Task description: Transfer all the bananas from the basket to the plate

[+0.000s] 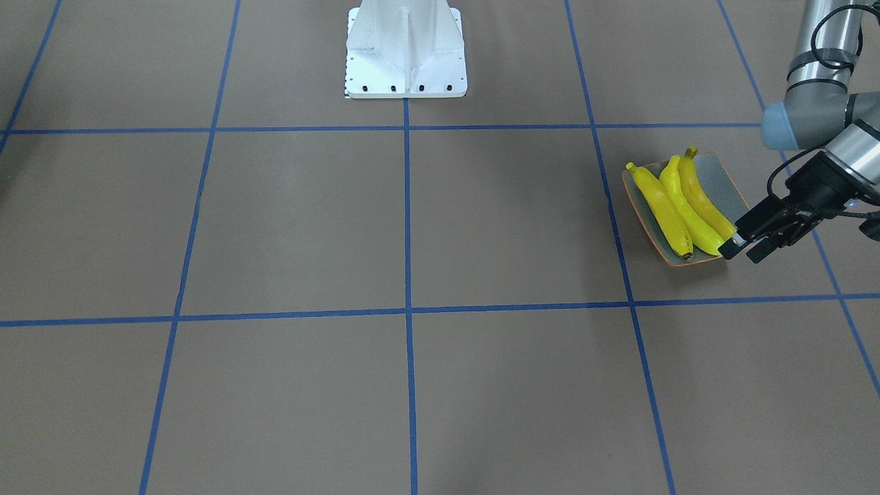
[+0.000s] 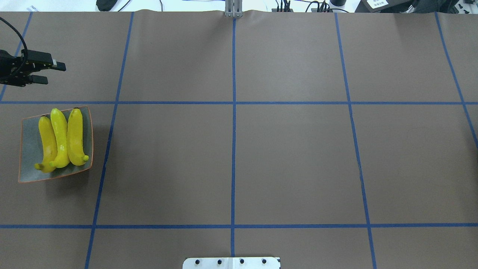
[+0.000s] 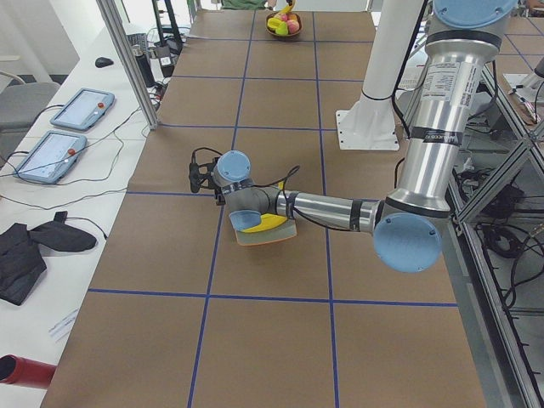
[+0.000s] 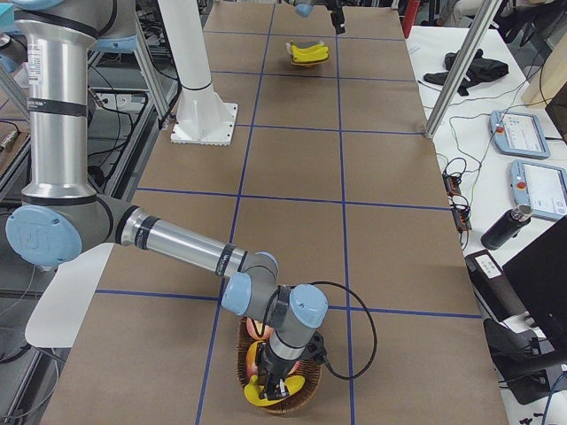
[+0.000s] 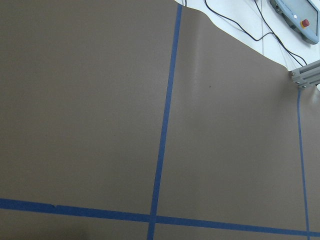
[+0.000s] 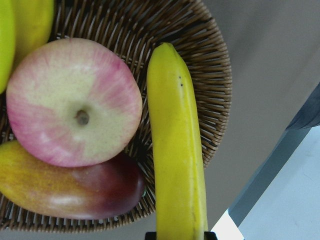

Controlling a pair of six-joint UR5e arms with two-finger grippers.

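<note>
One banana (image 6: 177, 150) in basket (image 6: 212, 65) beside apple (image 6: 72, 102), right fingers (image 6: 150, 236) gripping; left fingers (image 2: 58, 66) spread.

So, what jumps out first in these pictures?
Three bright yellow bananas lying side by side on a grey-green plate at the table's left end. At the other end, the right arm reaches down to a wicker basket, with a fourth banana beside a big pink apple.

Three bananas (image 2: 61, 138), bright yellow, dark-tipped. plate (image 2: 28, 149), grey-green, thin orange rim. table (image 2: 291, 160), brown, blue taped grid. basket (image 6: 210, 75), brown wicker weave. banana (image 6: 177, 150) in it, yellow, dark-specked. apple (image 6: 75, 102), cream, streaked pink. mango (image 6: 65, 187), orange into dark red.
</note>
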